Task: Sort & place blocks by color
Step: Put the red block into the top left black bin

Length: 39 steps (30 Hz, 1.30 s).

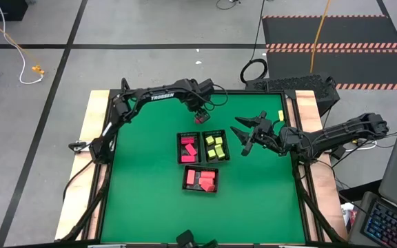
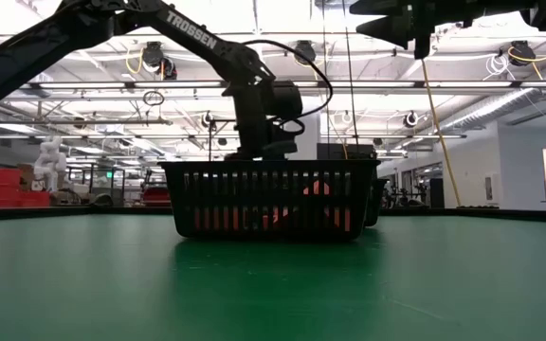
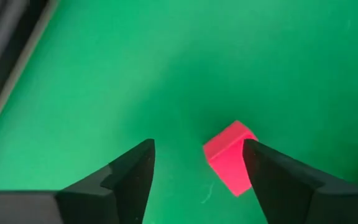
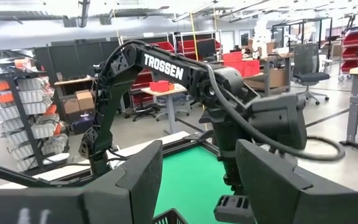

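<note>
A red block [image 3: 227,163] rests on the green table [image 1: 150,200], just beyond the far edge of the trays [image 1: 203,118]. My left gripper [image 3: 197,149] is open and points down over it. The block stands between the fingers, close beside one finger [image 3: 272,180]. My right gripper [image 1: 245,133] is open and empty, held high over the table's right side. It also shows at the top of the low view [image 2: 415,24]. A yellow-green block [image 1: 280,115] lies near the table's far right edge. My left gripper comes at the red block from above, its open fingers on either side of it. The block's side [image 3: 238,158] stands right beside one finger. I cannot tell whether it touches. The block sits on the table.
Three black mesh trays stand mid-table. One [image 1: 188,148] holds red blocks. One [image 1: 216,147] holds yellow-green blocks. One nearer the front [image 1: 201,179] holds red blocks. In the low view the nearest tray [image 2: 268,199] hides my left gripper's fingertips. Wooden rails edge the table [image 1: 92,138].
</note>
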Motion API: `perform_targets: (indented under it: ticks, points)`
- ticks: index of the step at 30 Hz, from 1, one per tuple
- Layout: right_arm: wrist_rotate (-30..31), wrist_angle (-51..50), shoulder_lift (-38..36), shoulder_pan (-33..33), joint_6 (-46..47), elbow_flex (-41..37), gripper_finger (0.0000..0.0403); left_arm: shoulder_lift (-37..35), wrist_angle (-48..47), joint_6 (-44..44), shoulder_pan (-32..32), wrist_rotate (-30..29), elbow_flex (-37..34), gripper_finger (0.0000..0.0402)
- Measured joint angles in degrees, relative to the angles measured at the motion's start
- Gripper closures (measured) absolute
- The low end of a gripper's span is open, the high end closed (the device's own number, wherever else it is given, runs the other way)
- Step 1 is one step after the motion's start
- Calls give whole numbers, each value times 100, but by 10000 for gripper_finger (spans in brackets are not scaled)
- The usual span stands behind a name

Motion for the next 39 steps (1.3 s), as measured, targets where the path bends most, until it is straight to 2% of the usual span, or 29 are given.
perform_targets:
  ticks: [7,21,23,28,39]
  points:
    - [-6,-16,0,0,98,0,204,91,-161,92,-7,217,9,175]
    - [-6,-66,0,0,54,0,204,78,-310,279,-34,338,9,176]
    - [-6,-85,0,0,54,0,204,74,-411,355,-35,251,9,176]
    - [-6,-94,0,0,74,0,204,56,-928,440,-2,-490,9,176]
    - [-8,-150,2,0,159,0,204,-39,-1118,594,73,-564,-15,176]
